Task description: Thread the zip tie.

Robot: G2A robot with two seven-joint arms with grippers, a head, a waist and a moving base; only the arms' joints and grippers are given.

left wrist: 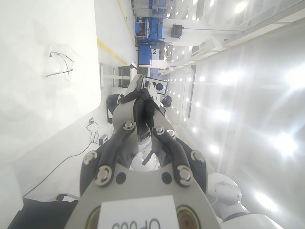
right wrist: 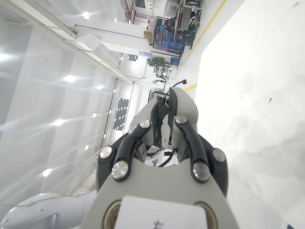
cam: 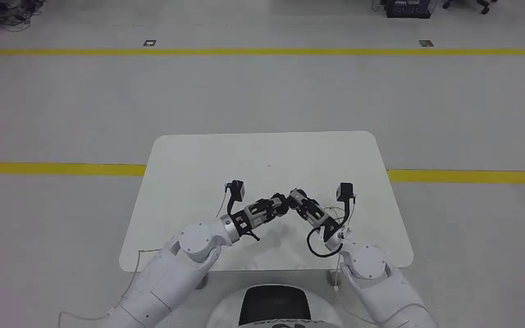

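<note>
Roughly tip to tip above the near half of the white table: left gripper on the left, right gripper on the right, both off the surface, forearms angled inward in a shallow V.

Left jaws set narrow, white fingers nearly parallel, black pads close together. Pinched at their tips, a dark strip, by its look the zip tie, sticking out sideways just where the two grippers meet; too small in the top view to pick out.

Right jaws narrow as well, fingers tapering to a point at the tips, ribbed black pads face to face; contents of that pinch not discernible.

Beyond the table, yellow lines across the pale floor, one far off, one level with the table's middle.
</note>
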